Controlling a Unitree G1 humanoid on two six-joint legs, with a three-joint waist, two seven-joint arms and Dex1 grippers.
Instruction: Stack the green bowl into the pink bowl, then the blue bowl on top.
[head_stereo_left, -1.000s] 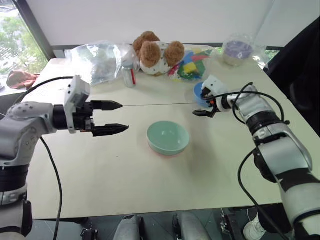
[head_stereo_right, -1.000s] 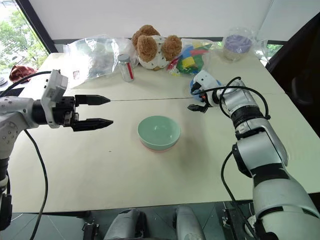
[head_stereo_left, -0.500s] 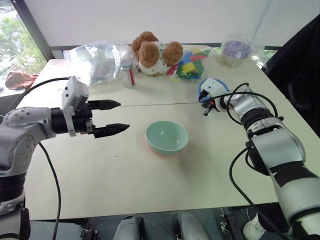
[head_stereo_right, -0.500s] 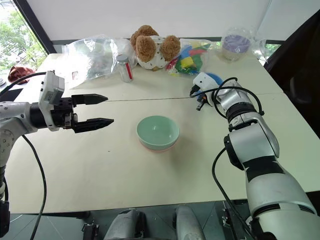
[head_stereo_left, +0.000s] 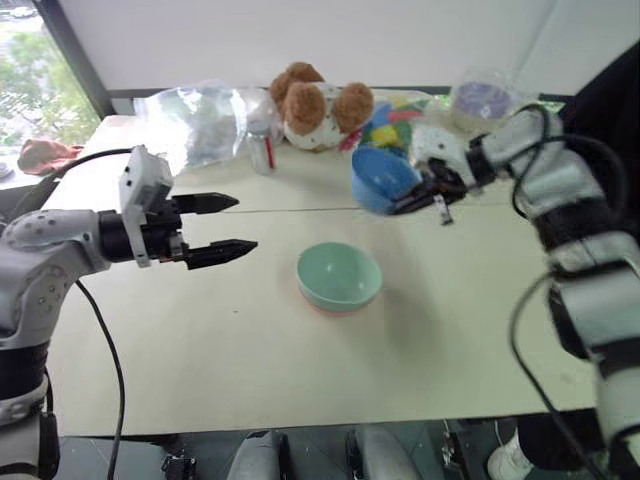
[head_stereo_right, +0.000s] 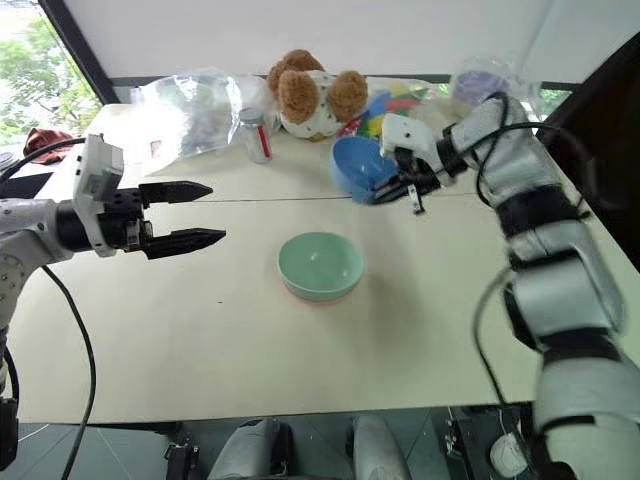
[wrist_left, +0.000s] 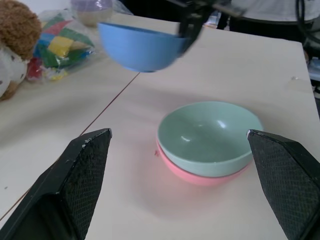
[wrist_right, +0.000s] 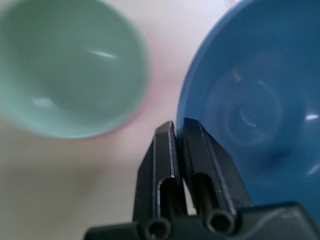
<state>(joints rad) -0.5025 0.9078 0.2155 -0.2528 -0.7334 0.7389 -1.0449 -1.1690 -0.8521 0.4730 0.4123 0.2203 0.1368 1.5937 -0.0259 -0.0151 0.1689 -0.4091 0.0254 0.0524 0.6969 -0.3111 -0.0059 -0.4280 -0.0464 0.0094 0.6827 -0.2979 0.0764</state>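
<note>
The green bowl (head_stereo_left: 339, 276) sits nested in the pink bowl (wrist_left: 200, 177) at the middle of the table; only the pink rim shows below it. Hanging tilted in the air behind and to the right of that pair is the blue bowl (head_stereo_left: 378, 178). My right gripper (wrist_right: 179, 127) is shut on its rim, one finger inside and one outside. To the left of the stacked bowls, my left gripper (head_stereo_left: 225, 225) stands open above the table, pointing at them with nothing between its fingers (wrist_left: 75, 185).
Along the table's far edge lie a teddy bear (head_stereo_left: 318, 102), clear plastic bags (head_stereo_left: 195, 120), a small bottle (head_stereo_left: 262, 150), a bag of coloured blocks (head_stereo_left: 385, 125) and a wrapped purple bowl (head_stereo_left: 478, 100). A seam (head_stereo_left: 290, 209) crosses the tabletop behind the bowls.
My right gripper shut on the blue bowl's rim, lifted it off the table and carried it left toward the stacked bowls. The left gripper stayed where it was.
</note>
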